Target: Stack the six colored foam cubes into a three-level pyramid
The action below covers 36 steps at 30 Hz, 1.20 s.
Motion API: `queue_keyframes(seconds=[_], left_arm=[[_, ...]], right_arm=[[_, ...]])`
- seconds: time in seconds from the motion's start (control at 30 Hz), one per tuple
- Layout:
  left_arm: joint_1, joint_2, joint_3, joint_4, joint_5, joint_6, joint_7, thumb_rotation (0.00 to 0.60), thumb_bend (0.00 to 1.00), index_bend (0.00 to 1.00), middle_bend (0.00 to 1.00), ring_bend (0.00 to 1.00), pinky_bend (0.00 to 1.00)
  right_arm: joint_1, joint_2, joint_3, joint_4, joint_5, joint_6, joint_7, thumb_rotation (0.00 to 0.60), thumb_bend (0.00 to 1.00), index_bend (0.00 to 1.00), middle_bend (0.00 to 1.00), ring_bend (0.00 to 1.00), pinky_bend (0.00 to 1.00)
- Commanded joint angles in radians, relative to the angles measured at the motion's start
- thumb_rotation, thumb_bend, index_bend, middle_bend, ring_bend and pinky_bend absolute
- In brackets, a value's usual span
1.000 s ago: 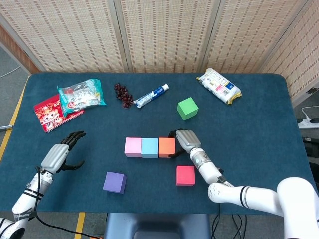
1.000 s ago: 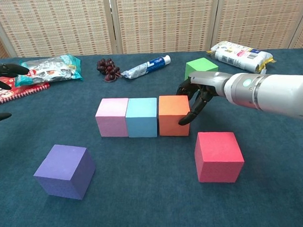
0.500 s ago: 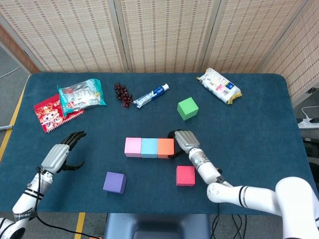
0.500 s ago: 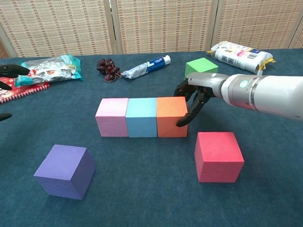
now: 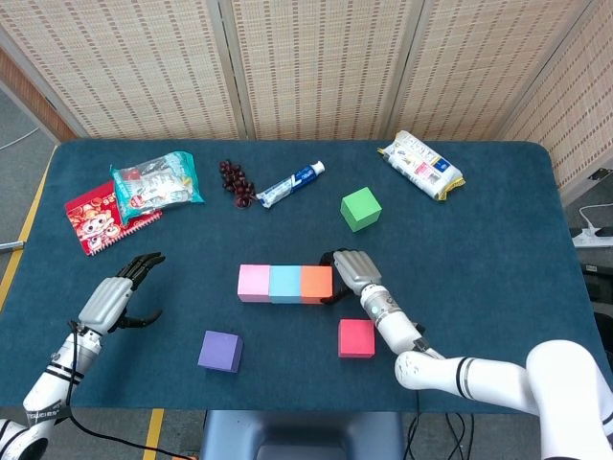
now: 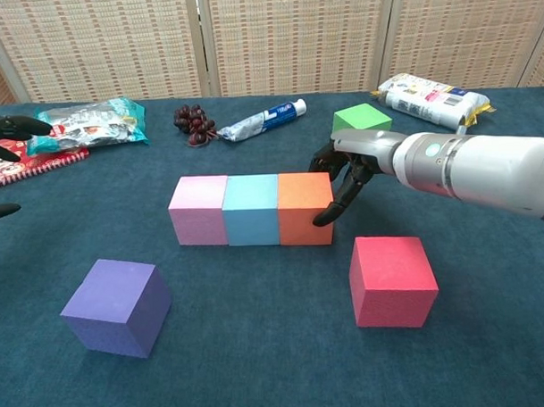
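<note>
Orange cube [image 5: 316, 284] and right robot hand [image 5: 349, 273] slightly further left.

No text, brand or number can really be read anywhere here. Print is carried by the toothpaste tube [image 6: 267, 119], the white snack bag [image 5: 420, 165], the clear snack bag [image 5: 155, 179] and the red notebook [image 5: 96, 216] with cartoon faces, but all of it is too small and blurred to be made out in either view. Nothing is printed on the faces of the foam cubes that are shown, e.g. the orange cube [image 6: 305, 208].
</note>
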<state>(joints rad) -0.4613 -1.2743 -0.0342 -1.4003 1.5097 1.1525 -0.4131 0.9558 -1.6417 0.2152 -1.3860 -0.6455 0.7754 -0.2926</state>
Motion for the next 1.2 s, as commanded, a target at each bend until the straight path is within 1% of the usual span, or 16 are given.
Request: queue_keyframes(seconds=[0.03, 0.77, 0.87, 0.97, 1.0, 1.1, 1.2], left_arm=[[0.000, 0.000, 0.000, 0.000, 0.001, 0.001, 0.000, 0.600, 0.32, 0.08, 0.03, 0.00, 0.16], [0.000, -0.002, 0.001, 0.006, -0.001, -0.005, -0.006, 0.600, 0.32, 0.08, 0.03, 0.00, 0.16], [0.001, -0.003, 0.001, 0.008, -0.001, -0.003, -0.007, 0.600, 0.32, 0.08, 0.03, 0.00, 0.15], [0.001, -0.003, 0.002, 0.009, 0.001, -0.002, -0.008, 0.600, 0.32, 0.08, 0.03, 0.00, 0.15], [0.001, -0.003, 0.002, 0.009, 0.001, -0.003, -0.008, 0.600, 0.32, 0.08, 0.03, 0.00, 0.15], [0.000, -0.004, 0.002, 0.009, 0.001, -0.003, -0.008, 0.600, 0.32, 0.08, 0.02, 0.00, 0.15], [-0.001, -0.005, 0.002, 0.009, 0.003, -0.004, -0.008, 0.600, 0.32, 0.08, 0.02, 0.00, 0.15]], right_arm=[[0.000, 0.000, -0.001, 0.001, 0.000, 0.001, -0.001, 0.600, 0.15, 0.54, 0.43, 0.32, 0.35], [0.008, -0.010, -0.001, 0.009, 0.005, -0.005, -0.005, 0.600, 0.15, 0.53, 0.43, 0.32, 0.34], [0.010, -0.011, -0.004, 0.009, 0.007, -0.008, -0.009, 0.600, 0.15, 0.49, 0.43, 0.31, 0.32], [0.011, -0.007, -0.008, 0.005, 0.006, -0.012, -0.013, 0.600, 0.15, 0.41, 0.42, 0.27, 0.29], [0.010, -0.005, -0.008, 0.003, 0.005, -0.012, -0.013, 0.600, 0.15, 0.37, 0.40, 0.24, 0.28], [0.009, 0.000, -0.011, -0.004, 0.000, -0.011, -0.013, 0.600, 0.15, 0.28, 0.35, 0.19, 0.25], [0.007, 0.002, -0.013, -0.009, -0.003, -0.010, -0.012, 0.600, 0.15, 0.23, 0.33, 0.17, 0.23]])
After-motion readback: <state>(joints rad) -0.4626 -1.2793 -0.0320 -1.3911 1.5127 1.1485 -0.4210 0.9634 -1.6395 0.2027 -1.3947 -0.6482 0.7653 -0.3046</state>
